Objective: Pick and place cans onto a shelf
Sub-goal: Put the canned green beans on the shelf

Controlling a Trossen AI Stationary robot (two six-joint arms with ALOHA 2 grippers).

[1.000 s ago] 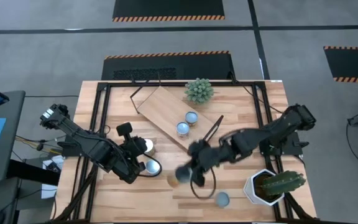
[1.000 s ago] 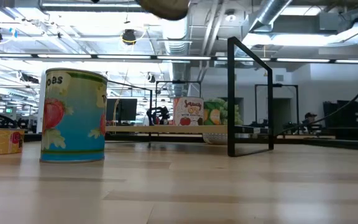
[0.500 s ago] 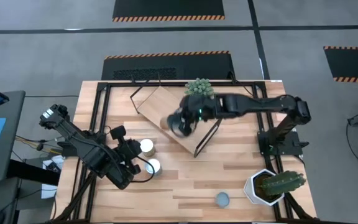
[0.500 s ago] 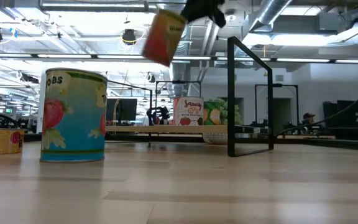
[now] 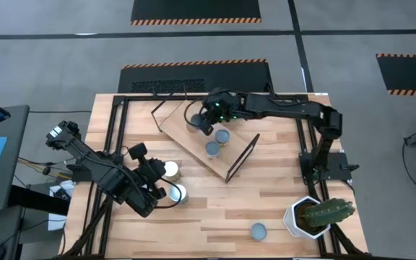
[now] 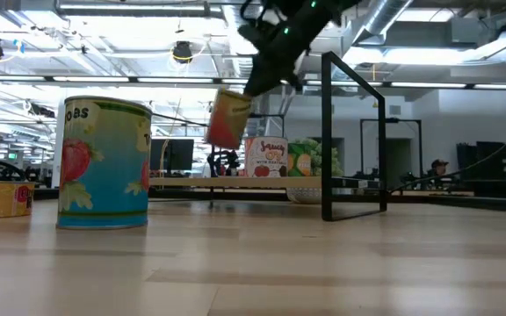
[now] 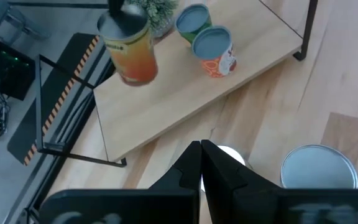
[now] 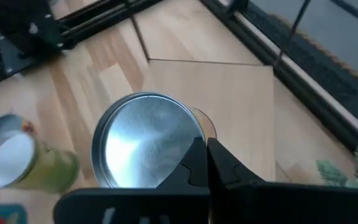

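Note:
My right gripper [image 5: 202, 119] is shut on an orange-labelled can [image 6: 228, 118] and holds it above the far left part of the wooden shelf [image 5: 193, 148]. Its silvery top [image 8: 143, 142] shows in the right wrist view. Two cans [image 5: 222, 136] [image 5: 212, 149] stand upright on the shelf. My left gripper [image 5: 163, 189] hovers shut at the table's near left, just left of two more cans [image 5: 170, 170] [image 5: 180, 193]. Another can [image 5: 258, 231] stands near the front edge. My right gripper pinches the can's top rim [image 8: 194, 134] on one side, between its shut fingers. The fingers come slanting down from the table's right. The can [image 7: 131, 53] hangs tilted below them, clear of the shelf board.
A small green plant [image 5: 231, 102] stands at the shelf's far end, beside my right arm. A white pot with a cactus [image 5: 316, 215] sits at the near right corner. The shelf's black frame end [image 5: 241, 157] rises at its right. A large tomato-labelled can [image 6: 104, 162] shows close in the low view.
My right gripper has carried the can from over the table's near middle toward the far edge and somewhat left, ending above the shelf. It has also come lower, and the can hangs tilted throughout.

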